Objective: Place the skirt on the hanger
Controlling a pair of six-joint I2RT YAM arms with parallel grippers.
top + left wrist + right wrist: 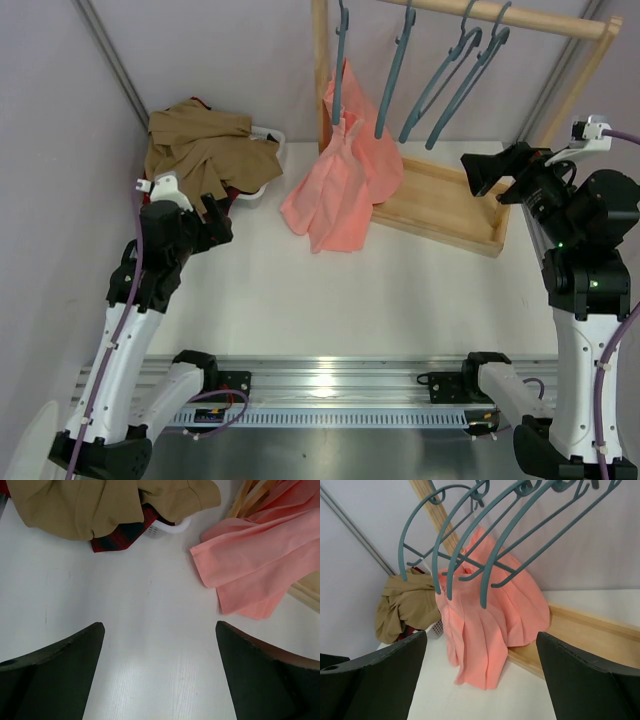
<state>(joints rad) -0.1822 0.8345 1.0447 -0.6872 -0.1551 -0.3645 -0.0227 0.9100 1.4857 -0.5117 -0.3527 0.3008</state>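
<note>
Left pincer (159,625), right pincer (481,633) agape, empty; basket (270,138) holds skirt (205,145) over plaid garment (117,535).

Left arm (125,330): rising off its base, elbow folded, wrist tipped forward and down. Left jaws fully spread, nothing between the fingers (55,675). Right arm (585,320): standing near vertical, wrist up high and swung toward my left side, roughly level. Right jaws fully spread too, fingers (585,680) holding nothing. Arms well apart.
</note>
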